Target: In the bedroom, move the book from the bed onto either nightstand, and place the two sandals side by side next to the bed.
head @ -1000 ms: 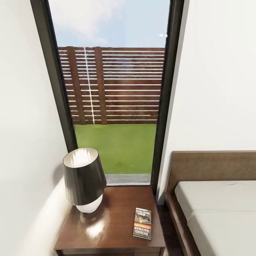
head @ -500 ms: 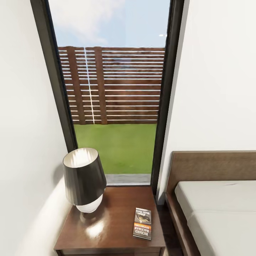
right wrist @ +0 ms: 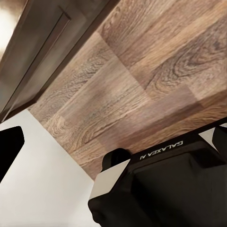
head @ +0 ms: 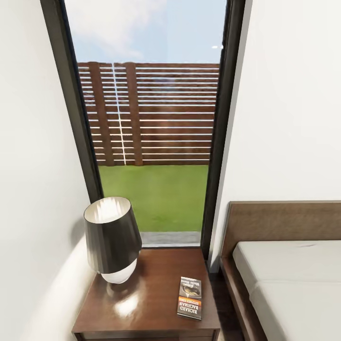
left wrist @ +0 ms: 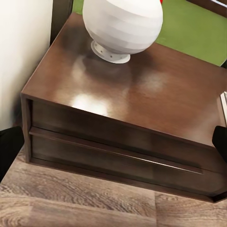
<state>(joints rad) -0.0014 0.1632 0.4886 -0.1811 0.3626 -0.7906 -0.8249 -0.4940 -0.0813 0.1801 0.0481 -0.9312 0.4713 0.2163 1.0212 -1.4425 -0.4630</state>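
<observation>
Lamp (head: 112,239) seen at left of nightstand (head: 151,303), beneath tall window (head: 150,118). Book (head: 190,297) laid flat on nightstand's near right corner, beside bed (head: 289,284) at right. Left gripper (left wrist: 113,144): fingertips spread wide, nothing held. Right gripper (right wrist: 113,142): likewise parted, empty, above plank floor (right wrist: 156,75).

Book (head: 190,298) flat on nightstand (head: 151,303), beside bed (head: 284,274)

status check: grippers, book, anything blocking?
Both grippers open, holding nothing. Book lies flat on the nightstand, near the bed side. Lamp shares the top, apart from the book. Sandals not yet handled.
</observation>
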